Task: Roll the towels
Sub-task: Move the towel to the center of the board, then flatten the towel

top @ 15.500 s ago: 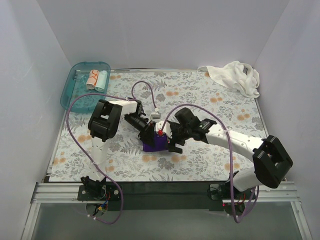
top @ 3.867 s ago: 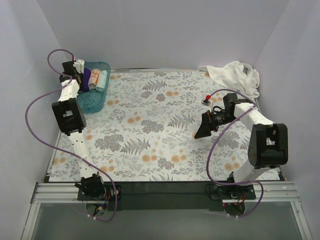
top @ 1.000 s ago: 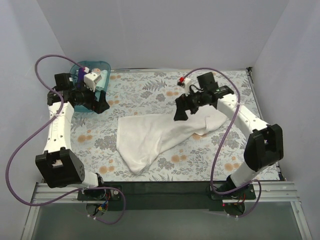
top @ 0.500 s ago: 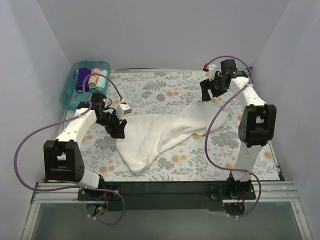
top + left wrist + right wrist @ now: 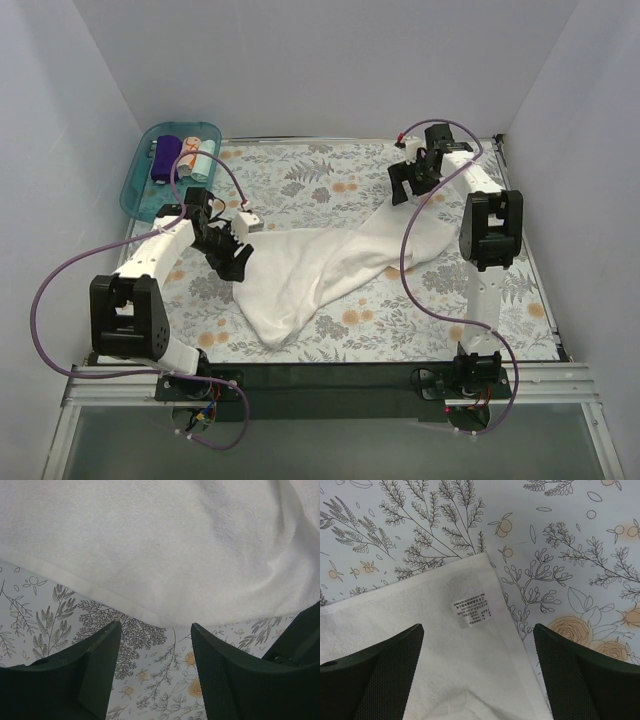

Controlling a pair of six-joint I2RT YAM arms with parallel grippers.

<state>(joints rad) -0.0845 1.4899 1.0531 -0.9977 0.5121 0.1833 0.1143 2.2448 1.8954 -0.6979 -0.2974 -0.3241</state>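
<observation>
The white towel lay spread across the middle of the floral sheet. It was a soft terry cloth with a fine, even nap. It was drawn into a long slanting shape, with a broad rounded end toward 7 o'clock and a narrower, rumpled stretch running up toward 2 o'clock. Shallow folds ran along its length.

In the left wrist view the towel ended in a flat woven hem that crossed the smooth printed sheet. In the right wrist view its corner was square and lay flat, and a small printed label was sewn just inside it.

The left claw sat at the towel's 9 o'clock edge. Its black, textured fingers stood apart with nothing between them, the tips just short of the hem. The right claw hung at the sheet's 1 o'clock, over that labelled corner. Its jaws were spread wide and pinched no cloth.

At the 10 o'clock corner a teal translucent plastic tray, oblong with rounded ends, held three small rolls side by side. They were the purple towel, a white-orange roll and a pale teal roll.
</observation>
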